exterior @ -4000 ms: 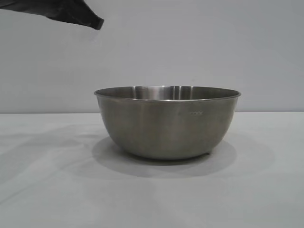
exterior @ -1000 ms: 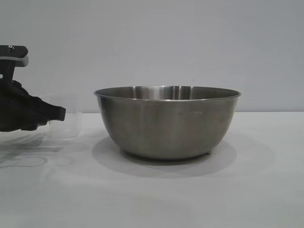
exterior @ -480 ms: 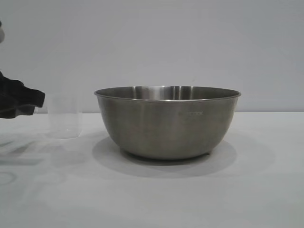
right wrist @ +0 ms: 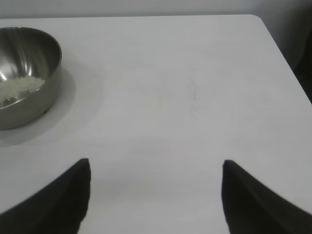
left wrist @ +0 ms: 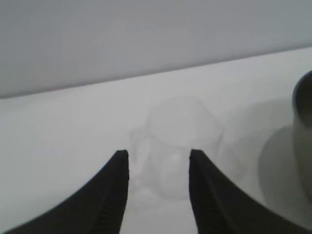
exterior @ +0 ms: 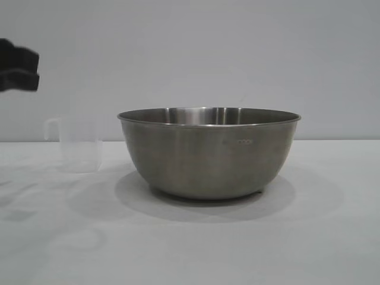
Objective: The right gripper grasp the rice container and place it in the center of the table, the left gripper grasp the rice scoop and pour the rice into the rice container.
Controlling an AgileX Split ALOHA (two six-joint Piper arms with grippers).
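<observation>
Exterior view, scoop: rice scoop (exterior: 79, 145) stands upright on the table (exterior: 190, 237), loop handle on the side away from the bowl, nothing gripping it; looks empty, walls too clear to be sure.
Left wrist view, scoop: rice scoop (left wrist: 180, 146) sits on the table (left wrist: 63, 136) beyond the fingertips, lined up with the gap between them, not touched.
Left gripper: left gripper (left wrist: 158, 156) partly open, nothing between the fingers; in the exterior view it (exterior: 18, 65) hangs off the table by the left frame edge, above the scoop and outboard of it, well apart from it.
Container: rice container (exterior: 209, 151) stands mid-table, just beside the scoop with a narrow gap; rim edge also shows in the left wrist view (left wrist: 303, 141).
Rice: rice (right wrist: 19, 87) lies as a small heap on the floor of the rice container (right wrist: 27, 78).
Right gripper: right gripper (right wrist: 156, 165) wide open, empty, over bare table (right wrist: 185, 97), well apart from the bowl.
Room: open tabletop between bowl and right gripper; the table's rounded far corner and one side edge show in the right wrist view.
</observation>
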